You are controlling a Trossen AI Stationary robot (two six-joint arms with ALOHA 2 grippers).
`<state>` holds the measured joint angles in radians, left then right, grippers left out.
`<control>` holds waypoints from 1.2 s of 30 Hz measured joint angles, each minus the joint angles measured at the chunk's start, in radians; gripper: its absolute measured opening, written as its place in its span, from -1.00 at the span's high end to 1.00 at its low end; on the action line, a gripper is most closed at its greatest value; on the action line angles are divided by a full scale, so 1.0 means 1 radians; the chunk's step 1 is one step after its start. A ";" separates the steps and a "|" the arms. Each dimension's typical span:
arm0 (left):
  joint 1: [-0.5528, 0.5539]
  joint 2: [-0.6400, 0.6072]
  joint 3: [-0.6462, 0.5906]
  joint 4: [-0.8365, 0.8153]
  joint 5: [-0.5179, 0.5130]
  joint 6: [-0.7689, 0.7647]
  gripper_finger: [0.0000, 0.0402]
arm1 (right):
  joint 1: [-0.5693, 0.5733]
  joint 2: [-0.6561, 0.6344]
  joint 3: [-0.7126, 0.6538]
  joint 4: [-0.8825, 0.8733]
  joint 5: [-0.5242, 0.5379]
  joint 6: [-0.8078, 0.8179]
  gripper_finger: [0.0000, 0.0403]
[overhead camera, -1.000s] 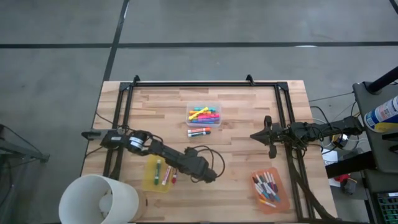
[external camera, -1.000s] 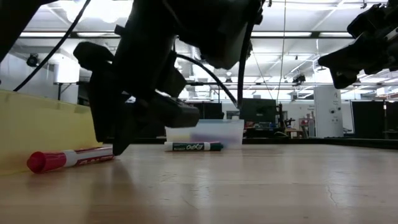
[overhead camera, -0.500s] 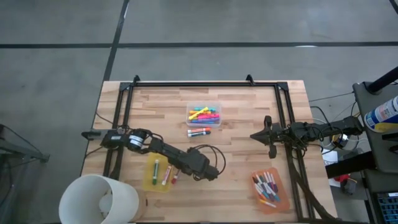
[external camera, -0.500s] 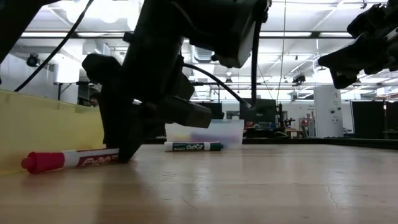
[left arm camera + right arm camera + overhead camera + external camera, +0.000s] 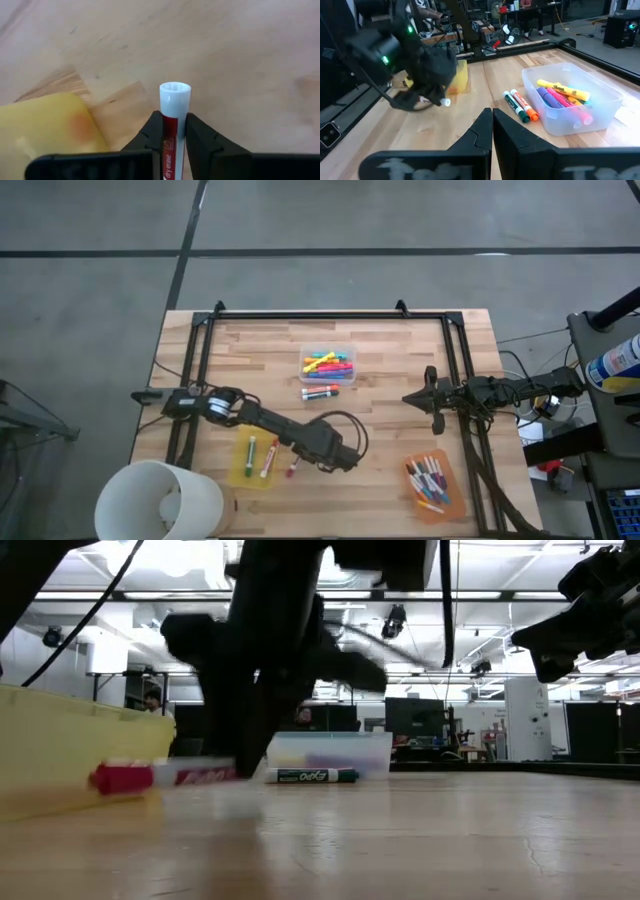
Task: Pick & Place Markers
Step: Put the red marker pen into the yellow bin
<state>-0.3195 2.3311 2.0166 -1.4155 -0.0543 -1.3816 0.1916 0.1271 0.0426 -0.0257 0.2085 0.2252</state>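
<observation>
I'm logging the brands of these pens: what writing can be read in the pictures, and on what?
"dry erase": on the red-labelled marker held in the left tool.
"EXPO": on the green marker lying on the table.
Print on the yellow highlighter in the clear bin: too small to read.

"dry erase" on red-banded marker (image 5: 171, 142) barrel held between left fingers (image 5: 151, 136); "EXPO" on green marker (image 5: 311, 776) lying on bench (image 5: 420, 830); "Sharpie" on yellow marker (image 5: 563, 90) in clear bin (image 5: 600, 112)
</observation>
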 joint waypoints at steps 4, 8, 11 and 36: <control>0.000 -0.025 0.059 -0.064 -0.008 -0.007 0.79 | 0.000 0.000 0.000 0.000 0.000 0.000 0.96; -0.006 -0.061 0.110 -0.156 -0.020 -0.034 0.79 | 0.000 0.000 0.000 0.000 0.000 0.000 0.96; -0.016 -0.111 0.110 -0.154 -0.021 -0.068 0.79 | 0.000 0.000 0.000 0.000 0.000 0.000 0.96; -0.102 -0.266 0.071 -0.155 -0.027 -0.182 0.79 | 0.000 0.000 0.000 0.000 0.000 0.000 0.96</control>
<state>-0.4214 2.0655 2.0880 -1.5706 -0.0814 -1.5637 0.1913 0.1272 0.0429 -0.0257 0.2085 0.2253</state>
